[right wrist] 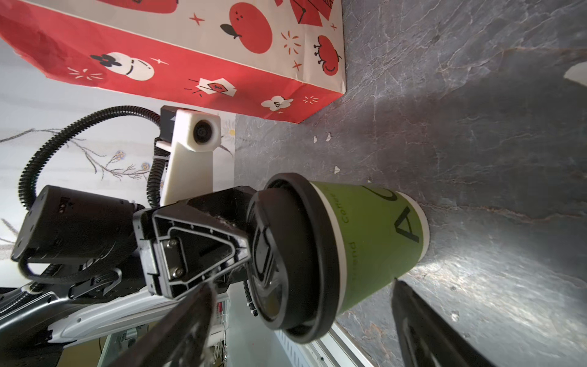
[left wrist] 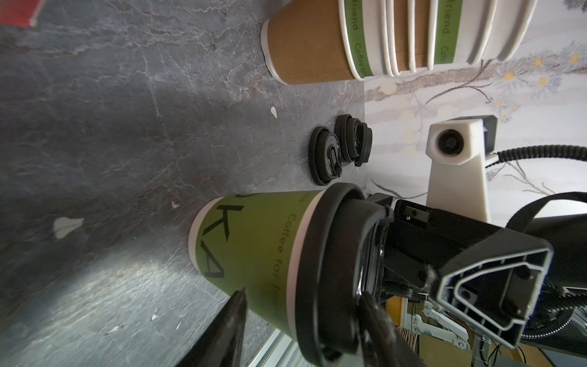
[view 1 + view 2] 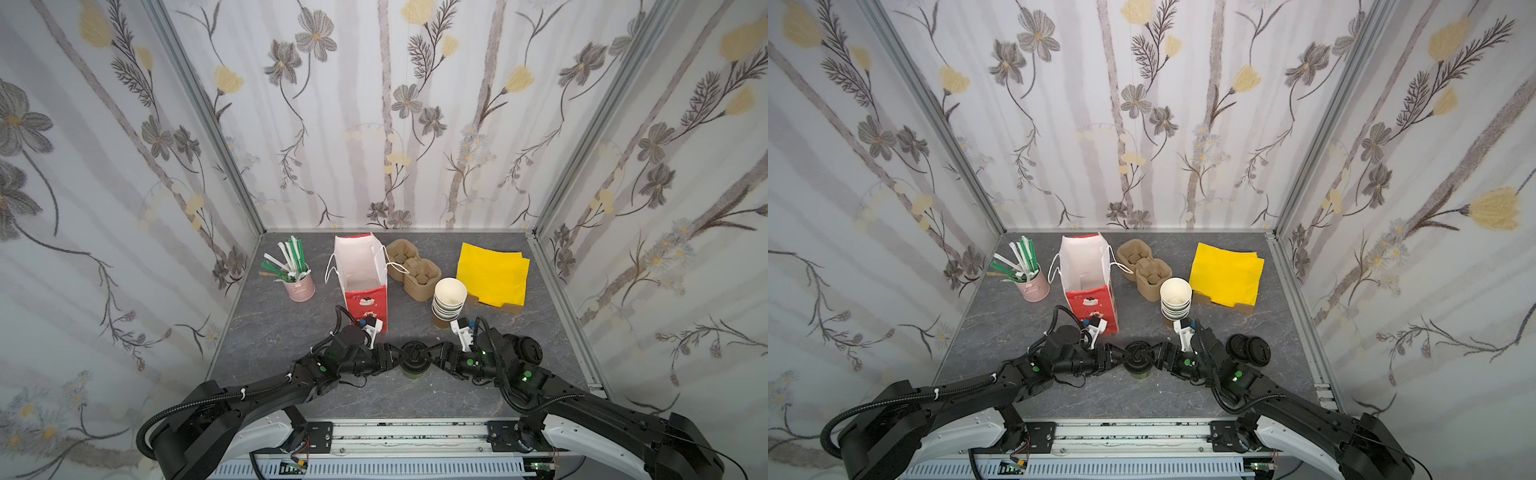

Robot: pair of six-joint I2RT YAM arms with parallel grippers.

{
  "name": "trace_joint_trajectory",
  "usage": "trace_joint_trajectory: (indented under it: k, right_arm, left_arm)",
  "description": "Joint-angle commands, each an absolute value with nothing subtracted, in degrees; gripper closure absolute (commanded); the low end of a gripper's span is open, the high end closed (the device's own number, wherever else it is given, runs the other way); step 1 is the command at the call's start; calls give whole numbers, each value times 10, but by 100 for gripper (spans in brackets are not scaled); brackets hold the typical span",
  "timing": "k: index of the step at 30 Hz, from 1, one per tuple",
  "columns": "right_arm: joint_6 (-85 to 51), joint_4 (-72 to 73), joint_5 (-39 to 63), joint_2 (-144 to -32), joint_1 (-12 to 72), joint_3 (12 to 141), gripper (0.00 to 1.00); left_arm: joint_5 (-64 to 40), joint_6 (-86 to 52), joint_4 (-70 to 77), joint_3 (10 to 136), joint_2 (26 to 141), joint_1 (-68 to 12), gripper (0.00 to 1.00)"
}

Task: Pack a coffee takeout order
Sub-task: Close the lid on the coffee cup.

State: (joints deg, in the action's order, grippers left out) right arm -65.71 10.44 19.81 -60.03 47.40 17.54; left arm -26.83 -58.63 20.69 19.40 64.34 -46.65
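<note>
1. Standing upright near the front edge of the table, the lidded paper cup is flanked by both claws. The left gripper and right gripper are released, jaws spread, with one finger of each over the black lid.
2. On pulling away, a finger could hook the lid's rim, unseating it or tipping the cup.
3. A hard squeeze on the thin wall could pop the lid before the cup reaches the red paper bag.

In a top view the left gripper, the right gripper and the black lid cover most of the cup. Whether any finger touches it cannot be told. The right arm hides part of the loose lids. The picture edges cut off the cup stack and the bag, and one of the right fingers is blurred.
</note>
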Motion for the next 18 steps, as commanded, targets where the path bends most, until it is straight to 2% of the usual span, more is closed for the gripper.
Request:
trace_joint_trajectory:
  k: [1,7,13,15,18]
  right_arm:
    - [-672,166,203,-626,474,176,15]
    - [-687,184,195,-641,474,159,24]
    - [-688,205,205,-643,457,155,25]
    - [-687,211,207,-643,457,156,24]
    - [-686,220,208,-642,457,156,15]
  left_arm:
    - [-263,-577,174,205,645,-467,41]
    - [-272,-569,177,217,636,-466,36]
    - [-272,-561,182,220,606,-466,27]
    - [-271,-563,180,218,592,-467,26]
    - [-243,-580,156,204,555,-465,26]
